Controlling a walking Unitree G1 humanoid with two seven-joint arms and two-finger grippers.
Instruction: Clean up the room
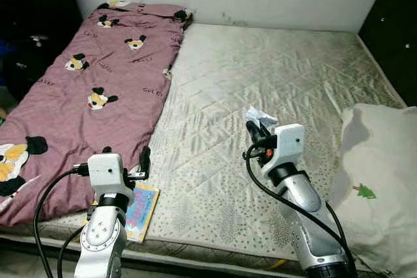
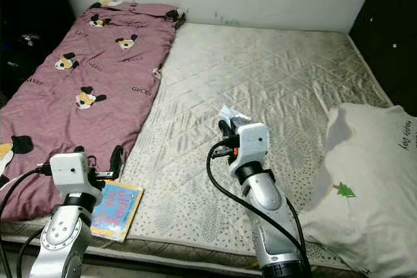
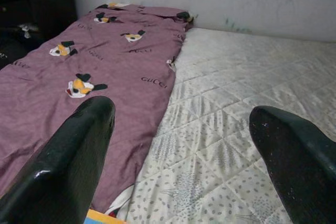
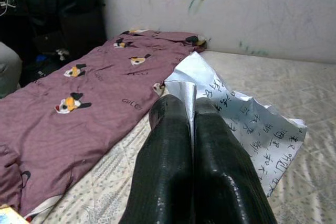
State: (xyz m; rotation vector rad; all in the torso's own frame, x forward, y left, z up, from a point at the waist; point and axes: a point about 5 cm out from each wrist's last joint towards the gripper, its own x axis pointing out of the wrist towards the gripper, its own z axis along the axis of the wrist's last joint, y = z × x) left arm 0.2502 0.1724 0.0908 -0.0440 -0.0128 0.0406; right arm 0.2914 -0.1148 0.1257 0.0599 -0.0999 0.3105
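The mattress [image 1: 273,76] is quilted cloth with a faint sheen; the blanket [image 1: 98,83] is soft, matt printed fabric. The crumpled paper [image 4: 247,114] is thin and creased — white, with handwritten characters. The right gripper [image 4: 191,111] has glossy black plastic fingers. The book [image 2: 116,208] has a smooth, shiny cover — the pillow [image 1: 381,180] is matt cloth.

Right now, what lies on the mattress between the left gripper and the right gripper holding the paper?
Bare quilted mattress, as the left eye view shows. The left gripper is open by the book; the right gripper pinches the paper.
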